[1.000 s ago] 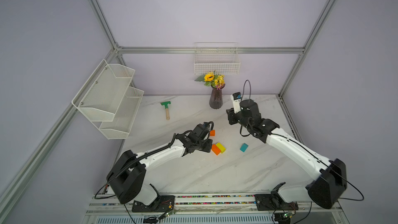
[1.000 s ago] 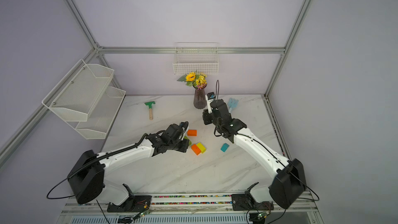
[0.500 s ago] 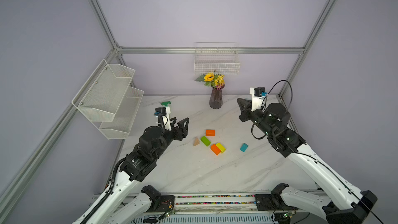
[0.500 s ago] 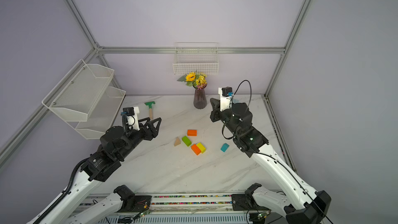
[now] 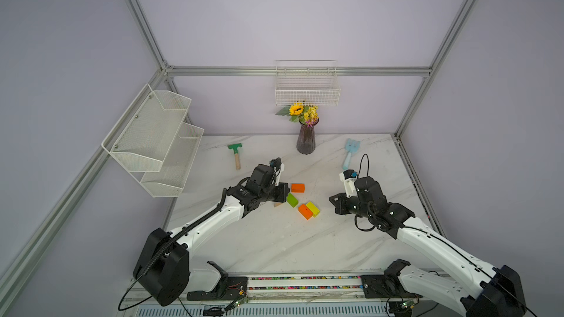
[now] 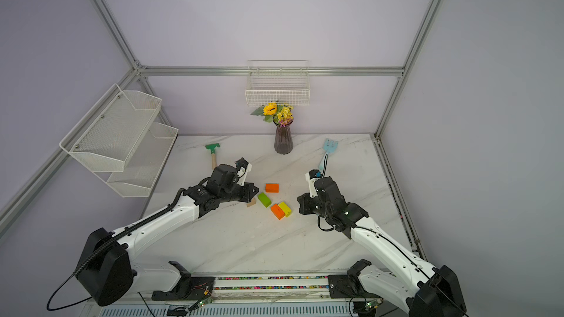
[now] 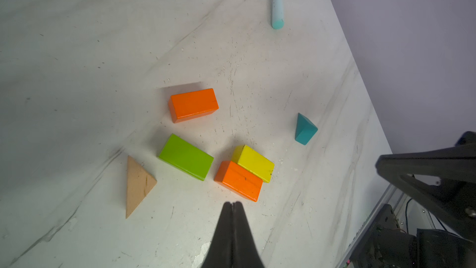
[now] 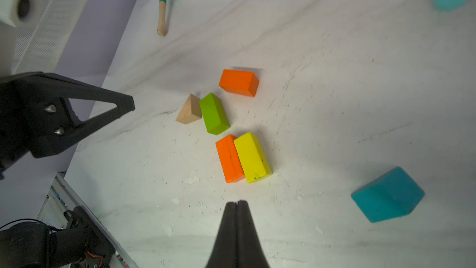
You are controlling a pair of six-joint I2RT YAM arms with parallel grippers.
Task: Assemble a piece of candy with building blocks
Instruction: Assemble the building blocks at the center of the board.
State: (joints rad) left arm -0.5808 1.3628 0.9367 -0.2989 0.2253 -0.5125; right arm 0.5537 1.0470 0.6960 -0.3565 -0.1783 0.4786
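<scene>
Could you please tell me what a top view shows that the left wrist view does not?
Only a top view: the green-headed rake, the wire basket and the mesh shelf. Only the left wrist view: the teal triangular block, hidden from above by the right gripper. Both: the green block, the yellow block, both orange blocks, the light blue fork.

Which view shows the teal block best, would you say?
Left wrist view: the teal block is whole, sharp, clearly triangular. Right wrist shows it larger but blurred; in both top views the right arm hides it.
</scene>
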